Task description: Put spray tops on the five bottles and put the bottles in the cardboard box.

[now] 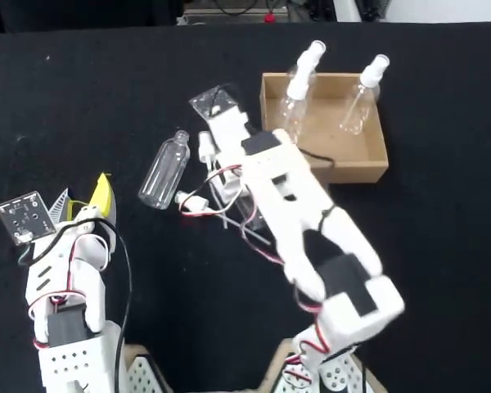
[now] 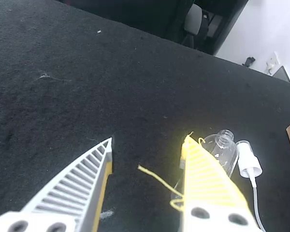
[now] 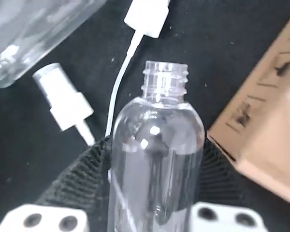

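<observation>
My right gripper (image 3: 152, 169) is shut on a clear uncapped bottle (image 3: 154, 145), its open neck pointing away from the camera. In the high view this gripper (image 1: 217, 110) sits just left of the cardboard box (image 1: 368, 160). Three capped bottles (image 1: 296, 94) (image 1: 362, 98) stand in the box. Another uncapped bottle (image 1: 165, 168) lies on the table, with two loose spray tops (image 1: 204, 147) (image 1: 184, 198) near it. My left gripper (image 1: 82, 196) is open and holds nothing, at the near left. From the left wrist, this gripper (image 2: 149, 145) faces that bottle (image 2: 222, 145) and a spray top (image 2: 249, 162).
Black cloth covers the table (image 1: 425, 246). Clear shapes (image 1: 233, 192), partly hidden under the right arm, lie beside red and white wires. From the right wrist, the box wall (image 3: 266, 125) is close beside the held bottle, and two spray tops (image 3: 145, 14) (image 3: 67, 104) lie beyond it.
</observation>
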